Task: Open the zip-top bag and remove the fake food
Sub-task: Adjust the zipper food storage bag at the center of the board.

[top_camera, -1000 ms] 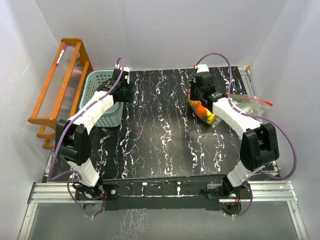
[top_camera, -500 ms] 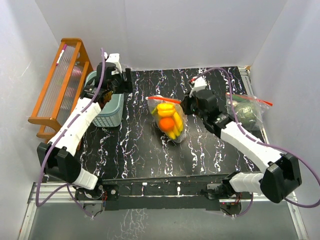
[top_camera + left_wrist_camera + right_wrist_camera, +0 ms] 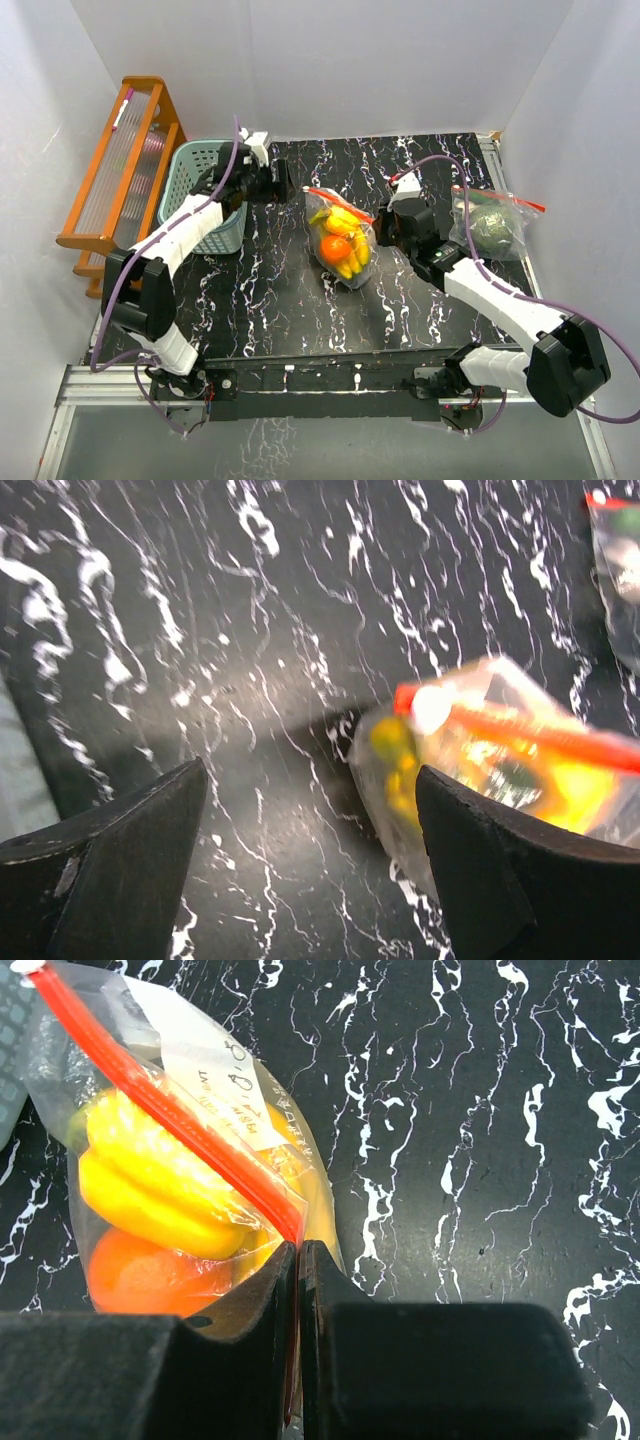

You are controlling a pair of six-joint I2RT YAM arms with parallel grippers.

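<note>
Zip-top bag (image 3: 343,245) w/ fake food (image 3: 150,1175) is mid-bench, nearer far edge. R fingers (image 3: 240,1360) pinch red zip (image 3: 170,1112) tight; L fingers (image 3: 120,860) gape wide, empty. Bring L onto zip's free lip, then pull apart slow.

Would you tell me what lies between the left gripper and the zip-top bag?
Bare tabletop only, between left gripper and bag; the left wrist view shows it.
</note>
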